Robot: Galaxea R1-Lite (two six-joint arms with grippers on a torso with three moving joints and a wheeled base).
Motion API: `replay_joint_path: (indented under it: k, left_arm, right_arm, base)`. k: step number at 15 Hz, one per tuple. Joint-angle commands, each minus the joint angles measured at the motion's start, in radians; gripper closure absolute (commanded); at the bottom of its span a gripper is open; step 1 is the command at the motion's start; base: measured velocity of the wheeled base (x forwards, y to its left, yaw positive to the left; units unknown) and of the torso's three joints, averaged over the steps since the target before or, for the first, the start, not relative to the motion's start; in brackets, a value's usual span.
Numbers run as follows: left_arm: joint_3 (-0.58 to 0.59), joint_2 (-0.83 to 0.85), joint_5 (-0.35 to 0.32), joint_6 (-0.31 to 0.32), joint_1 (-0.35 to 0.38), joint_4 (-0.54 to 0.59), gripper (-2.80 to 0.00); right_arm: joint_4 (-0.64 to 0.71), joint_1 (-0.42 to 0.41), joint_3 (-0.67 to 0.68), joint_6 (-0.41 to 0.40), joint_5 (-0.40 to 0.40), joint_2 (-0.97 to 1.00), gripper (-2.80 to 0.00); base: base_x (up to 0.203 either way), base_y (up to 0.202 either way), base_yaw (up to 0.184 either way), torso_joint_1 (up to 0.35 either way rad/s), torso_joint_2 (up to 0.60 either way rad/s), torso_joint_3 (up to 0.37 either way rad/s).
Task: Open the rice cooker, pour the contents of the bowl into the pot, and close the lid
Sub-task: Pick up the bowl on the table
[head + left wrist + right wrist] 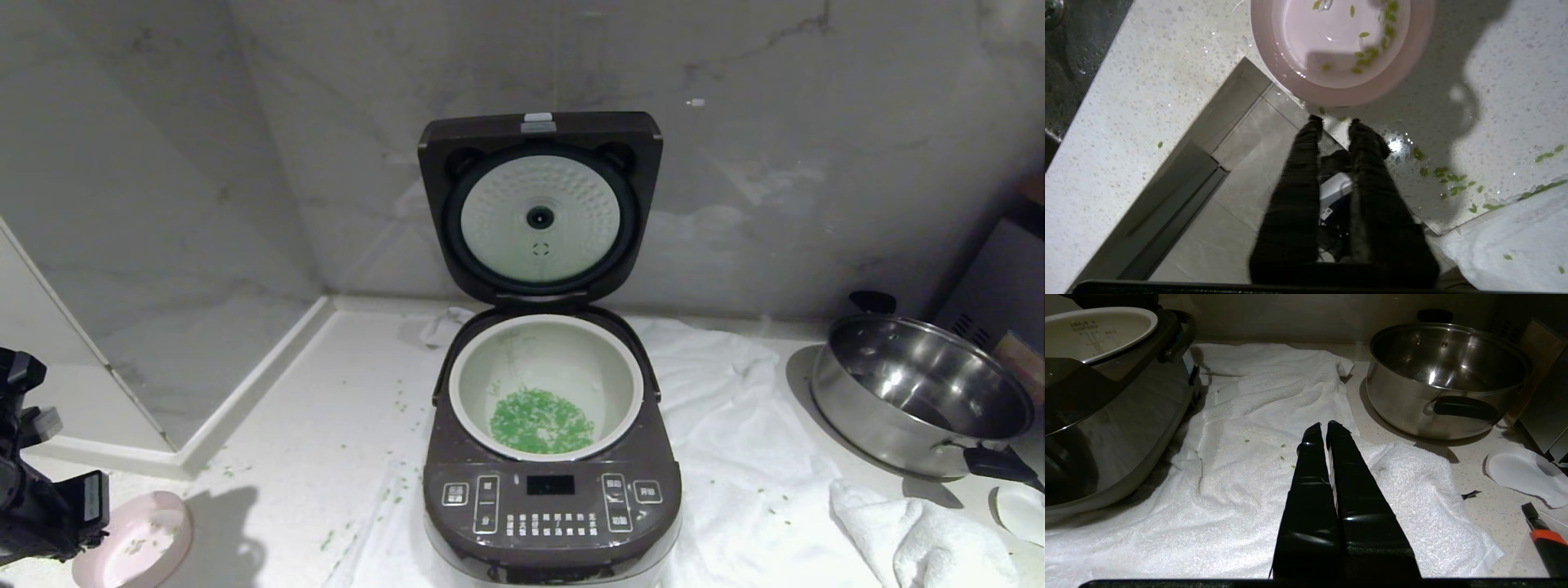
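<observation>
The rice cooker (552, 498) stands in the middle of the counter with its lid (540, 208) upright, showing the dimpled white plate. Its pot (465, 384) holds the contents of the bowl, a heap of green bits (540, 421). The pink bowl (135, 539) (1341, 45) rests upright at the counter's front left corner, with only a few green bits stuck inside. My left gripper (1334, 120) hovers just short of the bowl's rim, slightly open with nothing between its fingers. My right gripper (1323, 425) hangs shut over the white towel (1257, 486), right of the cooker.
A steel pan (922, 400) with black handles stands at the right. Loose green bits (1447, 177) lie scattered on the counter and towel (735, 457). An orange-handled knife (1545, 539) and a white spoon rest (1523, 473) lie at the far right. The counter edge drops off beside the bowl.
</observation>
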Motion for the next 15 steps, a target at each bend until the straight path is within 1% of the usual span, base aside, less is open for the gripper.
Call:
replay_joint_path:
  k: [1, 3, 6, 8, 11, 15]
  left_arm:
    - [-0.001, 0.024, -0.001, -0.001, 0.046, -0.004, -2.8]
    - [0.007, 0.072, -0.006, 0.01, 0.092, -0.037, -2.8]
    - [0.031, 0.173, -0.009, 0.029, 0.142, -0.153, -2.8]
    - [0.038, 0.254, -0.009, 0.031, 0.159, -0.229, -2.8]
    - [0.036, 0.34, -0.011, 0.031, 0.176, -0.309, -2.8]
    - [0.035, 0.413, -0.027, 0.028, 0.178, -0.366, -2.8]
  right_arm:
    - [0.0, 0.0, 0.002, 0.0, 0.0, 0.0, 0.0]
    - [0.0, 0.0, 0.002, 0.002, 0.0, 0.0, 0.0]
    - [0.0, 0.0, 0.002, 0.0, 0.0, 0.0, 0.0]
    - [0.0, 0.0, 0.002, 0.0, 0.0, 0.0, 0.0]
    - [0.0, 0.0, 0.002, 0.0, 0.0, 0.0, 0.0]
    - [0.0, 0.0, 0.002, 0.0, 0.0, 0.0, 0.0]
  base:
    - [0.0, 0.0, 0.0, 0.0, 0.0, 0.0]
    - [0.0, 0.0, 0.0, 0.0, 0.0, 0.0]
    - [0.0, 0.0, 0.0, 0.0, 0.0, 0.0]
    - [0.0, 0.0, 0.0, 0.0, 0.0, 0.0]
    - [0.0, 0.0, 0.0, 0.0, 0.0, 0.0]
    - [0.0, 0.0, 0.0, 0.0, 0.0, 0.0]
